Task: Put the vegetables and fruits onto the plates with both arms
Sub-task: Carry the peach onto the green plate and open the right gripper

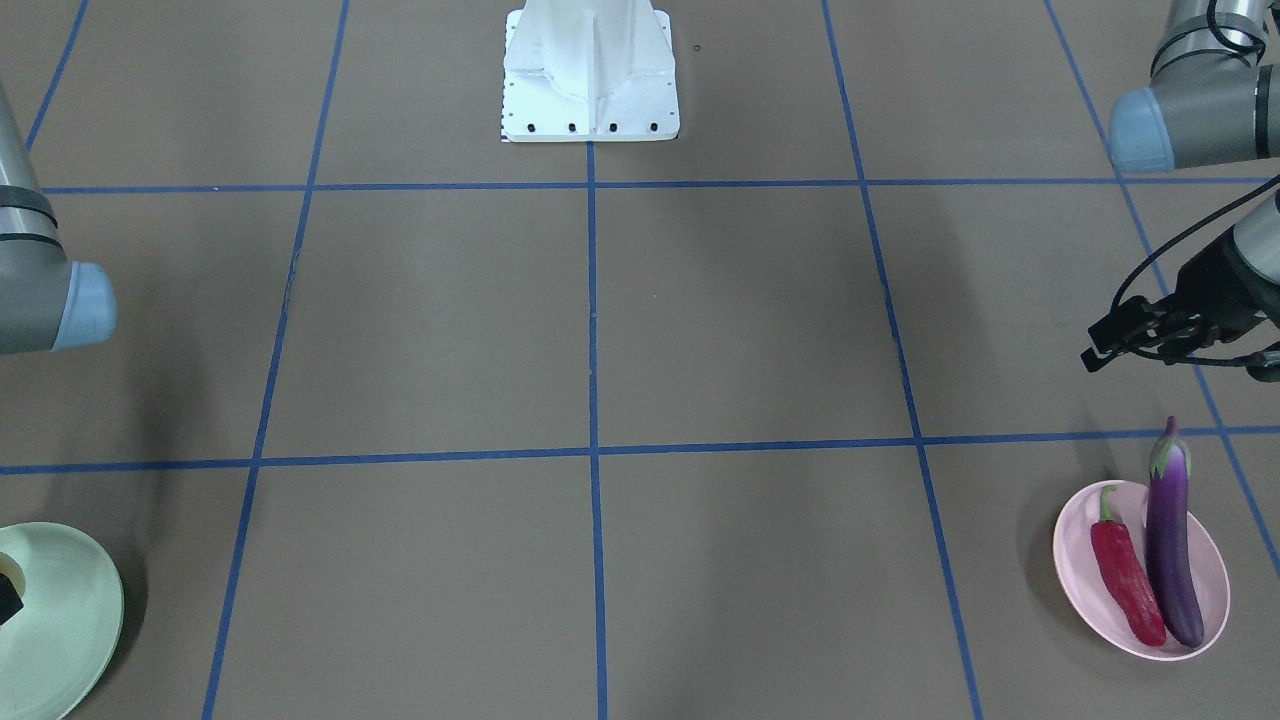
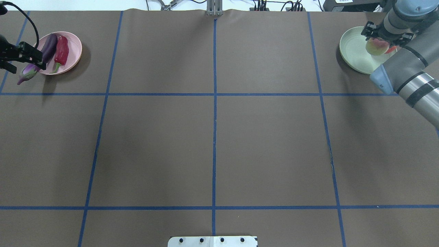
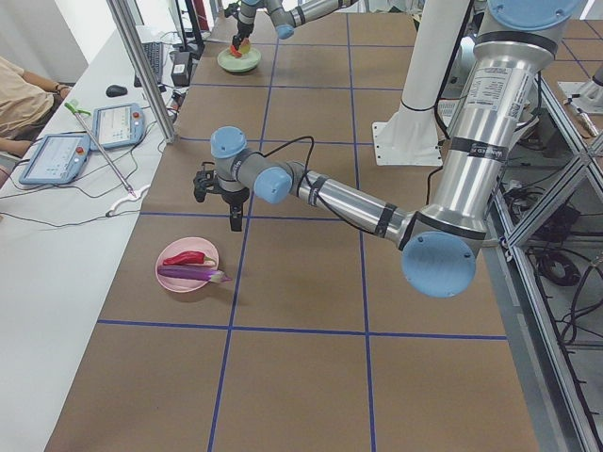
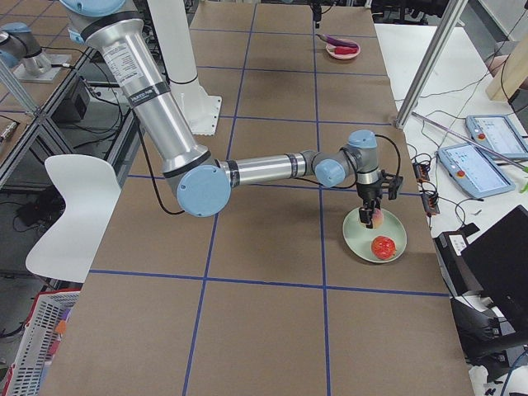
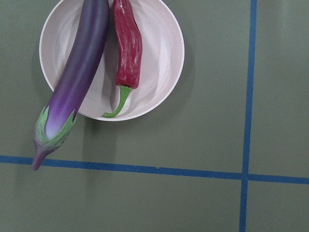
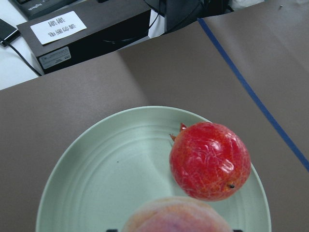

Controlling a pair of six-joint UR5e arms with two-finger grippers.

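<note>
The brown desk [image 2: 212,144] is marked into large squares by blue tape lines [image 2: 214,103]. On it sit a pink plate [image 2: 74,51] at the robot's far left, a mint green plate [image 2: 351,48] at its far right, and the white base [image 1: 590,75] at the robot's edge.

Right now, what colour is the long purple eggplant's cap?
Cap is pale green; left wrist view.

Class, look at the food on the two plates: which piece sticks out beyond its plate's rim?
The purple eggplant: its green-capped end overhangs the rim of the pink plate, while the chili and pomegranate lie inside their plates.
</note>
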